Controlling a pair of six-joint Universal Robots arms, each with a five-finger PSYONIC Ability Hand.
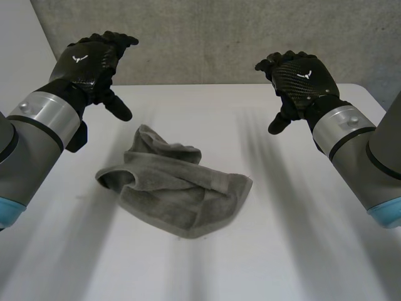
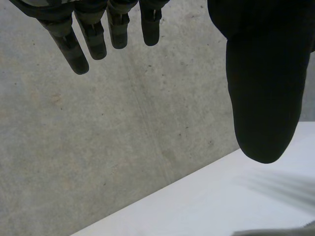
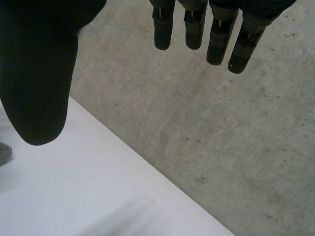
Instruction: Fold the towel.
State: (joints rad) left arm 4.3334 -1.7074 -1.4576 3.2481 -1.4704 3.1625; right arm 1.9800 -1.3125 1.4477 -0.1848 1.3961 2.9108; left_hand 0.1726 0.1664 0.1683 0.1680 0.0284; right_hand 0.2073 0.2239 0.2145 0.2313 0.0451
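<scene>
Operator: Head view. Report the towel position and the status of both hands.

Technician: The towel [image 1: 178,191] lies crumpled in a loose, unfolded heap on the white table [image 1: 301,244]. The left hand [image 1: 88,63] is raised beyond the towel's far left side and is clear of the cloth. The right hand [image 1: 301,78] is raised beyond the towel's far right side and is well apart from it. Both hands have relaxed, spread fingers with nothing in them. A grey wall [image 1: 207,37] stands behind the table, on the far side of the towel.

Operator: Left wrist view.

Technician: The fingers [image 2: 74,51] are extended and the thumb [image 2: 263,98] stands apart from them. The gap between them is empty. The hand is unclenched and has no contact with the towel. The table edge and the wall lie past the fingertips.

Operator: Right wrist view.

Technician: The condition is the same. The fingers [image 3: 216,44] are straight, the thumb [image 3: 39,83] is separate from them, and nothing is held. A small grey patch of the towel lies on the table just beside the thumb tip, not touching it.
</scene>
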